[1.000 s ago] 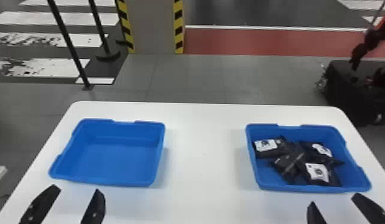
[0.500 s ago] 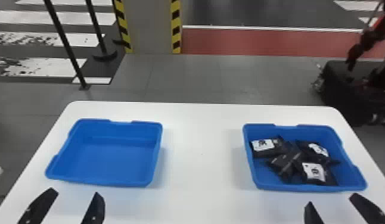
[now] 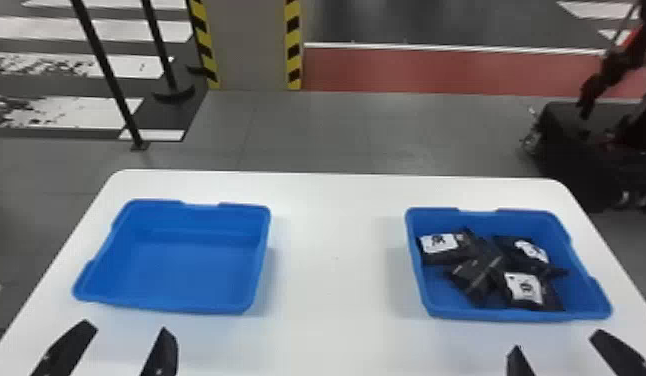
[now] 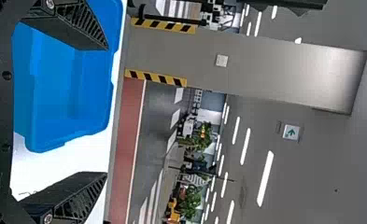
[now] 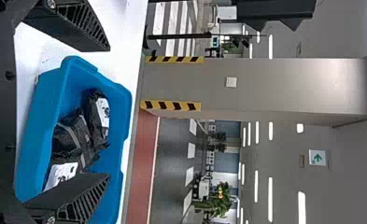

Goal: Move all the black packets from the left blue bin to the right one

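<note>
The left gripper [image 3: 127,330], near the left blue bin [image 3: 172,272], and the right gripper [image 3: 557,342], near the right blue bin [image 3: 517,315], both stand empty, fingers spread wide, while the black packets [image 3: 479,270] lie heaped inside the right bin.

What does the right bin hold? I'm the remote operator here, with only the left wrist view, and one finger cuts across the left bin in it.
Observer: The right bin holds a pile of black packets, three of them showing white labels.
Operator: And where is the right hand?
Observer: In the head view the right hand is on the near side of that bin, its fingers apart with nothing between them.
Operator: Could a packet be hidden behind my finger?
Observer: The head view looks down into the left bin past both fingers, and no packet shows inside.
</note>
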You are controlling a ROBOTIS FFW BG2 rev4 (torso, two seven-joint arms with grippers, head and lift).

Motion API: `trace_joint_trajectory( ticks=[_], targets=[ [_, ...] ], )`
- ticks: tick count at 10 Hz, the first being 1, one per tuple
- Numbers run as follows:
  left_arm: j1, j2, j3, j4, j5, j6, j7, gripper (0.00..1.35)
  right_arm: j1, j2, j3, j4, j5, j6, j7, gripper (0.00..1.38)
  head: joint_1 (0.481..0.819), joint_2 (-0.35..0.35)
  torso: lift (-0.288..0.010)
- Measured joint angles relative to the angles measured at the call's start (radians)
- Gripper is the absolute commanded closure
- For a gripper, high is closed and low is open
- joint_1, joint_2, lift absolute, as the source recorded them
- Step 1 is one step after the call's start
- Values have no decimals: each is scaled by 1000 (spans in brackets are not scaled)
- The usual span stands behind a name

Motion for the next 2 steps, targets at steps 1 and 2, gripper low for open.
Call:
trace_joint_trajectory(
  ticks=[1, 2],
  targets=[
    [1, 0, 0, 0, 0, -2, 1, -2, 1, 0, 0, 0, -1, 0, 0, -2, 695, 1, -110],
    [3, -2, 0, 0, 1, -4, 1, -2, 2, 0, 0, 0, -1, 0, 0, -2, 695, 1, -110]
  ],
)
